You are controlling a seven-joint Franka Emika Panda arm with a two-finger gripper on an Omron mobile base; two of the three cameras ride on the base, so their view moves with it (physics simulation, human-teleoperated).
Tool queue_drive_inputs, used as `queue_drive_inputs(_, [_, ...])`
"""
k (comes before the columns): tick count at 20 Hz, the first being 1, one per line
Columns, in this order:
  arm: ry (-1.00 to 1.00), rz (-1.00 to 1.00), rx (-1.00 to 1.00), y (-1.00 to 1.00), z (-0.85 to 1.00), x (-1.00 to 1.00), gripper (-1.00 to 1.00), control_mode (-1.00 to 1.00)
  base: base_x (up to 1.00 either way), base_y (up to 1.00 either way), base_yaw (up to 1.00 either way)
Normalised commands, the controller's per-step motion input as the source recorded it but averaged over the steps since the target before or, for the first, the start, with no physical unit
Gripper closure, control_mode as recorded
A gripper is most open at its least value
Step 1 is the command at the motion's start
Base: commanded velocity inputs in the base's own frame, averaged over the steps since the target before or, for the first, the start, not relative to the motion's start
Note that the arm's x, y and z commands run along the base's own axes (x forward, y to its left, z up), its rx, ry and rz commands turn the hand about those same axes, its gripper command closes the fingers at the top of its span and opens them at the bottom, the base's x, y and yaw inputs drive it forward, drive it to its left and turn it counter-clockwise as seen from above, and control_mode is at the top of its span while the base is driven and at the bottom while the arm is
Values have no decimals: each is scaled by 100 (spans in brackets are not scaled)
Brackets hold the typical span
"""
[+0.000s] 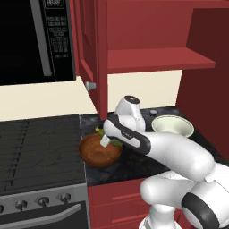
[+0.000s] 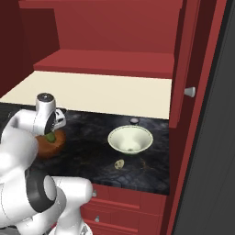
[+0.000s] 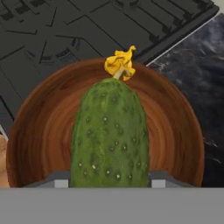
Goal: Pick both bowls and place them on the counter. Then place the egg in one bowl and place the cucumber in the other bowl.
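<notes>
Hand view: the cucumber (image 3: 110,135) is pinched between the fingers of the hand (image 3: 109,178), its yellow tip pointing away, directly above the brown wooden bowl (image 3: 175,131). That bowl is set on the dark counter (image 1: 143,163) beside the stovetop (image 1: 40,147). The pale bowl (image 2: 130,139) is seen farther right, the egg (image 2: 120,163) just before it.

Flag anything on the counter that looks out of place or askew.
Only the egg stands out: it lies loose on the counter in front of the pale bowl, not inside. Both bowls sit upright. The gripper holds the cucumber over the wooden bowl.
</notes>
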Motion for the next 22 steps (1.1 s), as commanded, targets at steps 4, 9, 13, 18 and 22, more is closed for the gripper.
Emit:
queue_drive_inputs(4, [0,11,-2,47,-22,22,100,-100,0,0,0])
queue_drive_inputs(9, [0,7,-1,5,-37,16,100,-100,0,0,0])
queue_drive_inputs(13, [0,7,0,0,-37,21,100,-100,0,0,0])
queue_drive_inputs(18, [0,4,0,6,-33,19,100,-100,0,0,0])
queue_drive_inputs(22, [0,2,0,12,-30,6,100,-100,0,0,0])
